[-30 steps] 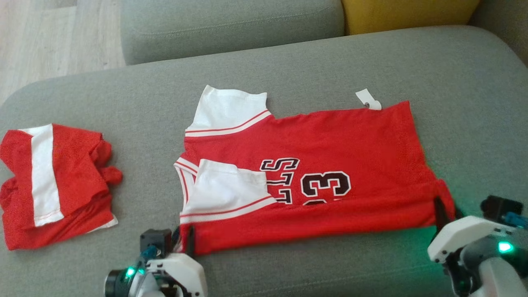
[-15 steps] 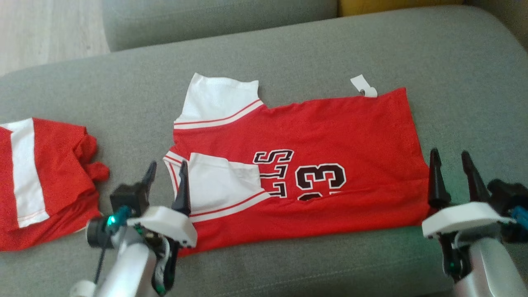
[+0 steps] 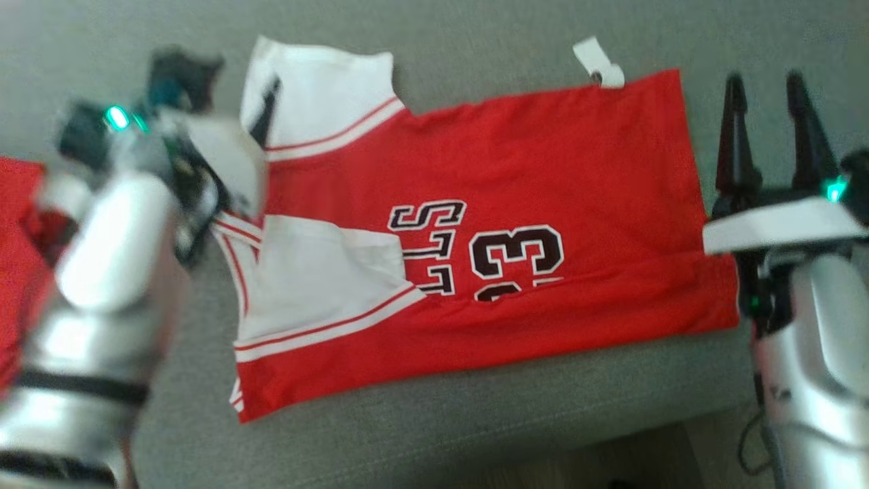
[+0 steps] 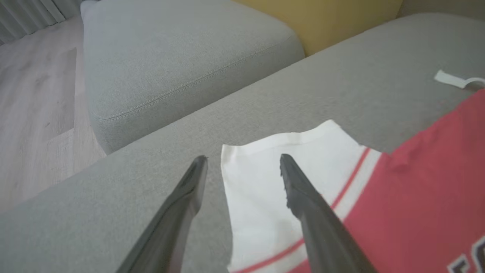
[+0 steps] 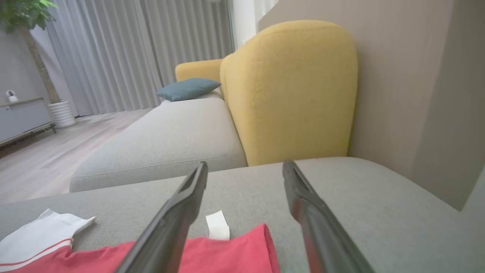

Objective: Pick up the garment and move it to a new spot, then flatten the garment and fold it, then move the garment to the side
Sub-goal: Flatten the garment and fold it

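Currently the red basketball jersey (image 3: 489, 170) is laid flat on the grey seat cushion (image 3: 475, 421), close to the cushion's front edge. Its hem is toward the cushion's right end, its white sleeves toward the left end. One lengthwise fold is judged already made: the lettering and number are cut off by a red flap turned up along the side nearest the cushion's front edge. A white tag (image 3: 597, 64) is seen at the far hem corner.

The left gripper (image 4: 243, 157) is released, fingers spread, nothing between them. It is poised over the cushion's left part, one finger above the far white sleeve (image 4: 261, 212), the other above bare cushion. The right gripper (image 3: 764, 78) is likewise released and empty, raised over the cushion's right end just beside the hem. A second red-and-white garment (image 3: 17, 204) is glimpsed at the cushion's far left, blurred.

Handling, as judgement: the fabric is taken to be thin, light, limp and probably slick. No stiffness is expected, so unsupported parts will sag and layers may slide apart. Hold is best taken at the two ends, sleeve edge and hem edge, with both layers pinched together. The loose tag is to be avoided.
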